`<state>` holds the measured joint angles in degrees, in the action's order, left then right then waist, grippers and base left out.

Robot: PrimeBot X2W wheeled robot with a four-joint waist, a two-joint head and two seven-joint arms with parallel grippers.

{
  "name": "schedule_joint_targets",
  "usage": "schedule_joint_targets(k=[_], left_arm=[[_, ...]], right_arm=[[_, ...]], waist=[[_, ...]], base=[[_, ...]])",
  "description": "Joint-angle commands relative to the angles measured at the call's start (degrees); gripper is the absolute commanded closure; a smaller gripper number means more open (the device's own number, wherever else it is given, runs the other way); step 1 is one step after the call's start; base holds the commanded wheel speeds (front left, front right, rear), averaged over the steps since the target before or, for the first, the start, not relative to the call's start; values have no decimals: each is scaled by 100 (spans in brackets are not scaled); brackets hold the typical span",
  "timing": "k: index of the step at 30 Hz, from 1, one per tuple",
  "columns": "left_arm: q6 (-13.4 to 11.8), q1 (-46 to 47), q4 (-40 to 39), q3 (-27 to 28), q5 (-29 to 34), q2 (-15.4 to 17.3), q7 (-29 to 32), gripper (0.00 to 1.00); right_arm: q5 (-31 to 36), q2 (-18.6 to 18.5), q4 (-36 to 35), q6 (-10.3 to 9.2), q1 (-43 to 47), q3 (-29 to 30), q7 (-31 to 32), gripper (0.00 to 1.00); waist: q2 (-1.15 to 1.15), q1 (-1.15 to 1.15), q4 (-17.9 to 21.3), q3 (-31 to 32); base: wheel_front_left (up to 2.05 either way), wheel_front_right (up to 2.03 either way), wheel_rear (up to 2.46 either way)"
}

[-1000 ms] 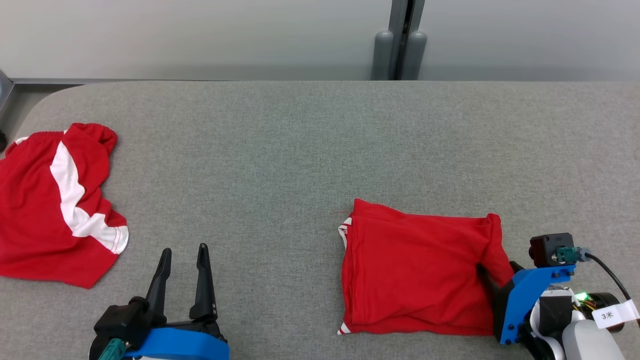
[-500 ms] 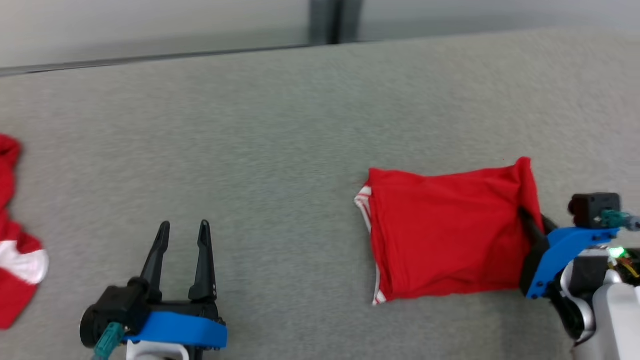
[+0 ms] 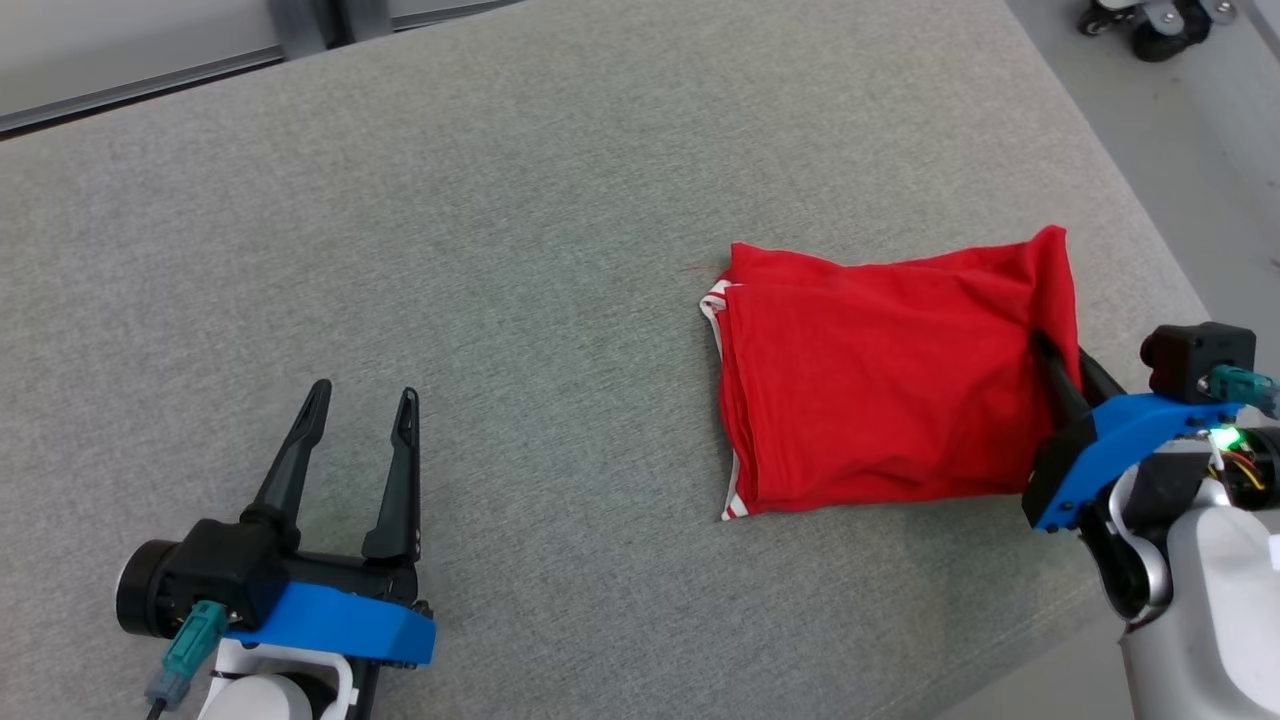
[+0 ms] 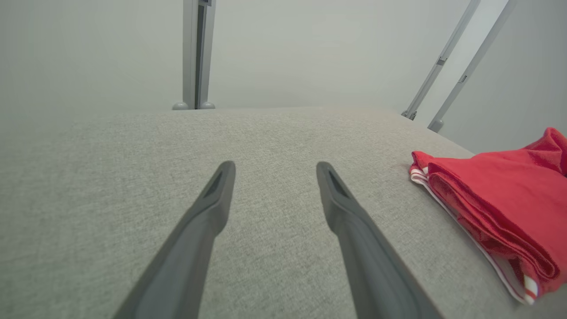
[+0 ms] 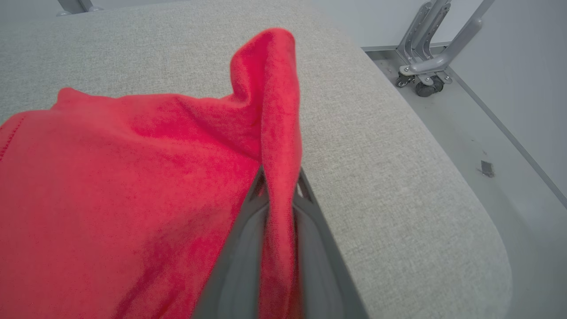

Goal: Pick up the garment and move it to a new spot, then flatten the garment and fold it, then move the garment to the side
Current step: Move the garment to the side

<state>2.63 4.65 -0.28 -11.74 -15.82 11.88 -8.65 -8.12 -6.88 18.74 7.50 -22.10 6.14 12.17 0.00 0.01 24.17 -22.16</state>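
Folded red garment (image 3: 880,390) lies flat on desk (image 3: 450,200), near right edge. Right gripper (image 3: 1062,352) closed to narrow gap on garment's right-hand border, cloth raised in ridge between fingers. Left gripper (image 3: 363,392) fully spread, empty, over bare desk well apart from garment.
Risk 1: pinch takes 1 border only; sideways drag likely peels upper layers and undoes fold.
Risk 2: right edge of desk close; overshoot sends garment over edge.
Risk 3: thin pinch may slip, leaving garment short of target.
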Motion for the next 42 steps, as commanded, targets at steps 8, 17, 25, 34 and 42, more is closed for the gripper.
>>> schedule_joint_targets(k=[8,17,25,34,42], left_arm=[[-40,63,-189,-23,24,127,182,0],[-100,109,-249,37,-21,166,165,0],[-124,80,-281,-4,-45,177,143,0],[-158,58,-248,-28,-76,187,94,0],[-206,134,-156,-19,-142,150,30,0]], right_arm=[[-28,-194,692,-1,-831,-336,-223,100],[156,-798,1466,-1,-1751,-181,-314,100],[358,-1296,1937,-1,-2164,378,-409,100],[852,-1232,1977,-1,-2097,934,-752,0],[948,-939,1764,-1,-2145,591,-992,0]], waist=[[0,-1,-80,-13],[0,-1,-555,-62],[0,-1,-866,-130],[0,-1,-931,-136],[0,-1,-1002,-29]], base=[[0,0,0],[0,0,0],[0,0,0],[0,0,0],[0,0,0]])
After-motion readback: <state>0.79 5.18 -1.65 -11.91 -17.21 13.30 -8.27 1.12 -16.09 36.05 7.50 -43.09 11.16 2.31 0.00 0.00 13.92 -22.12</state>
